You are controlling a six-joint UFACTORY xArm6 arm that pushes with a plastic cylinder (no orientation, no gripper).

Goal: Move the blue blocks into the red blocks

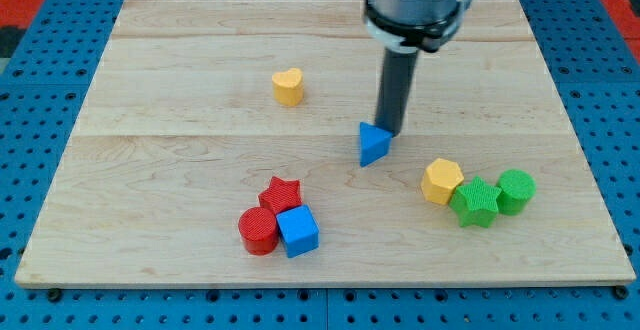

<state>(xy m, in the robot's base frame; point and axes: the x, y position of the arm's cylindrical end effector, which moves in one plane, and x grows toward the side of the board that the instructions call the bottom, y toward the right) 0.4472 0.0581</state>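
Observation:
A blue triangular block lies near the middle of the wooden board. My tip touches its upper right side. At the view's lower left, a blue cube sits against a red cylinder and a red star block; these three touch one another. The blue triangle is well apart from them, up and to the right.
A yellow heart block lies toward the view's upper left. At the view's right, a yellow hexagon block, a green star block and a green cylinder are bunched together.

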